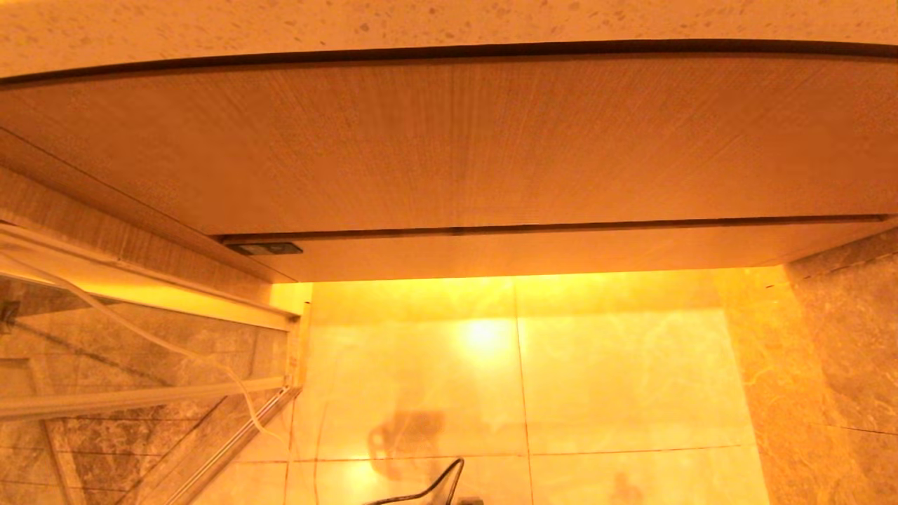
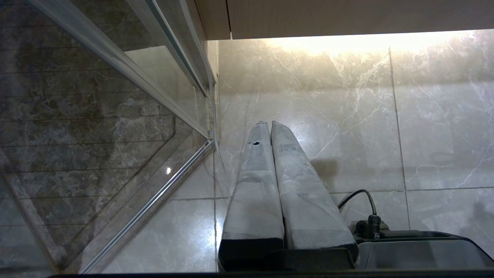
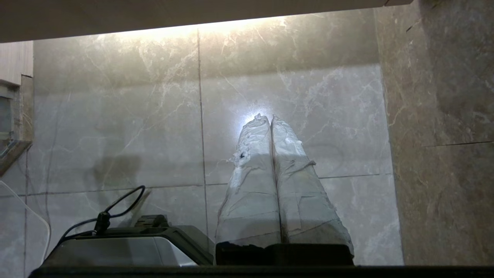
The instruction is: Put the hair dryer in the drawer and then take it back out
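Both arms hang low, pointing down.
The left gripper (image 2: 270,124) and right gripper (image 3: 266,117) have their fingers pressed together, holding nothing.

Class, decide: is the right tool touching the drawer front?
Apart. The right wrist view shows the right tool, its fingers shut together, hanging over the floor tiles with open space up to the wood front.

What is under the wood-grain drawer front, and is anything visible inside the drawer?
Under the shut light wood-grain drawer lies glossy marble floor tile, lit from above. The drawer's inside is hidden behind its flat front; no hair dryer shows anywhere.
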Robot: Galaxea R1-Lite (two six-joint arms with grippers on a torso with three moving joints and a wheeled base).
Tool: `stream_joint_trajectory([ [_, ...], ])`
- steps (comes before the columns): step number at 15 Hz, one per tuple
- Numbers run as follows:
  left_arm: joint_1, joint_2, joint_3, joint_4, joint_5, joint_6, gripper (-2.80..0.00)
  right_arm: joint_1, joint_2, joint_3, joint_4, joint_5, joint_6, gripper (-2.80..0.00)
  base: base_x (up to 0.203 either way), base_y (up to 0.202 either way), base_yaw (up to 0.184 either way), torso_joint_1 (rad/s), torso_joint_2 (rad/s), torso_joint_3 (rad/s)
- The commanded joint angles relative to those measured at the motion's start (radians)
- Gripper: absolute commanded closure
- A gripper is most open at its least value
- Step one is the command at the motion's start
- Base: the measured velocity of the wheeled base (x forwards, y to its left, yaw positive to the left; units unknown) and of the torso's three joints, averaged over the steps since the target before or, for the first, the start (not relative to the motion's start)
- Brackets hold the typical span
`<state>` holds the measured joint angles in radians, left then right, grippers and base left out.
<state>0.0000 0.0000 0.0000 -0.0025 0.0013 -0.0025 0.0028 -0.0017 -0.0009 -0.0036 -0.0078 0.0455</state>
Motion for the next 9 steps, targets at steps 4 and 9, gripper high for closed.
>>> stream_joint_trajectory([
  [4, 0.0, 0.0, 0.0, -0.001, 0.0, -0.001, 0.0, 0.0, 0.005, 0.002, 0.001, 0.0, -0.001, 0.0, 0.0, 0.0, 0.0, 0.0, 0.0, 0.0],
  [9, 0.0, 0.0, 0.0, -0.001, 0.0, -0.001, 0.0, 0.0, 0.005, 0.002, 0.001, -0.003, 0.002, 0.0, 0.0, 0.0, 0.0, 0.0, 0.0, 0.0],
])
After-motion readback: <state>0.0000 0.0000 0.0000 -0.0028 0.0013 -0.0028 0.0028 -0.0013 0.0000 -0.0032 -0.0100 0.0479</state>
